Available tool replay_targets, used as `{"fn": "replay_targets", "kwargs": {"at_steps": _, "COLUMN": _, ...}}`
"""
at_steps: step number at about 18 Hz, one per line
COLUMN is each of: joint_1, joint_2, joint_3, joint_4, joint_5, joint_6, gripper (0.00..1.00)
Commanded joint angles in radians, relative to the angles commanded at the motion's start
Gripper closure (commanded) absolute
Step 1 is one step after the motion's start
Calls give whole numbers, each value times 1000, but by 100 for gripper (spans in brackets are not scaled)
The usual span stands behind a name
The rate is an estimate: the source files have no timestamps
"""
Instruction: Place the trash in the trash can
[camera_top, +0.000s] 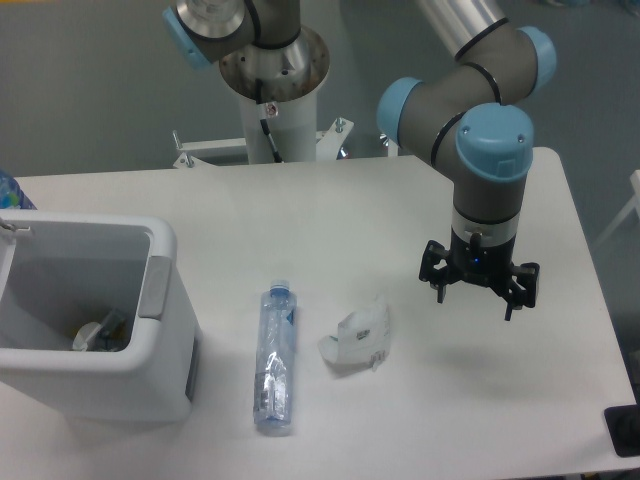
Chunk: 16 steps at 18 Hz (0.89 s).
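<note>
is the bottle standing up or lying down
Lying down. The bottle rests flat on the table, blue cap pointing away from the camera, between the trash can and the wrapper.

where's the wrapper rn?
The wrapper lies on the table, centre of the camera view, between the bottle and the gripper.

White table (300, 200), matte top. Resting on it: white trash can (150, 345) at the left edge; clear plastic bottle (276, 358) lying flat just right of the bin, blue cap pointing away from the front edge. Crumpled white wrapper (358, 338) lies near the bottle's right side, not touching it.
</note>
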Motion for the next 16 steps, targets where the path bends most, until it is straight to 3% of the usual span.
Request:
{"fn": "replay_targets", "kwargs": {"at_steps": 5, "joint_1": -3, "joint_2": 5, "joint_3": -14, "joint_4": 6, "joint_5": -5, "joint_6": -2, "gripper": 0}}
{"fn": "replay_targets", "kwargs": {"at_steps": 8, "joint_1": -11, "joint_2": 11, "joint_3": -52, "joint_4": 18, "joint_5": -8, "joint_6": 0, "gripper": 0}}
{"fn": "replay_targets", "kwargs": {"at_steps": 12, "joint_1": -35, "joint_2": 21, "joint_3": -141, "joint_4": 89, "joint_5": -9, "joint_6": -12, "gripper": 0}}
{"fn": "replay_targets", "kwargs": {"at_steps": 16, "joint_1": -90, "joint_2": 25, "joint_3": -184, "joint_4": 92, "joint_5": -6, "joint_6": 0, "gripper": 0}}
